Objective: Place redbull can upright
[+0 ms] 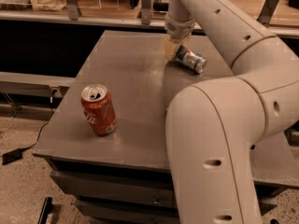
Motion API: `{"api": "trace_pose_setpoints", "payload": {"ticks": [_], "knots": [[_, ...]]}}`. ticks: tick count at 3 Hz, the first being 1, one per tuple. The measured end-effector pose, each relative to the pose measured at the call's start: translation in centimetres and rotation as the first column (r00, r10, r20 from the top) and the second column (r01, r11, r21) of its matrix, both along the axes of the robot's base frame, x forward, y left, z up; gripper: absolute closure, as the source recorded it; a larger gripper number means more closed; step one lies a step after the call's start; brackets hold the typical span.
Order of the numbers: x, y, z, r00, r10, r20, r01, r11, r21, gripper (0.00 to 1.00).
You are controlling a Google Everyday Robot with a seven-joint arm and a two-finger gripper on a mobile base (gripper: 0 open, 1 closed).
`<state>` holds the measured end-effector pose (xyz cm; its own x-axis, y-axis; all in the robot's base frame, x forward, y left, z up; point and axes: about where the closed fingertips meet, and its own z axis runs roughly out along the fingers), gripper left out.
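The redbull can is a slim silver can with blue patches. It lies on its side at the far right of the grey table, its top end pointing right. My gripper reaches down from the arm and sits at the can's left end, touching or just over it. The gripper's tan tip hides that end of the can.
A red Coca-Cola can stands upright near the table's front left. My large white arm covers the table's right side. A railing and dark shelf run behind the table. A cable lies on the floor at the left.
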<state>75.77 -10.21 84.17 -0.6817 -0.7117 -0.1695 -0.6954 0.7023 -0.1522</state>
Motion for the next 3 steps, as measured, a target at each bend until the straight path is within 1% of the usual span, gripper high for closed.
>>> {"api": "trace_pose_setpoints", "payload": {"ticks": [1, 2, 3], "knots": [[-1.0, -0.9, 2.5, 0.9971, 0.022, 0.073, -0.026, 0.998, 0.054, 1.00], [-3.9, -1.2, 7.0, 0.9758, 0.096, 0.196, -0.131, 0.976, 0.172, 1.00], [-6.3, -1.5, 9.8, 0.9436, 0.141, 0.299, -0.222, 0.940, 0.257, 1.00]]}}
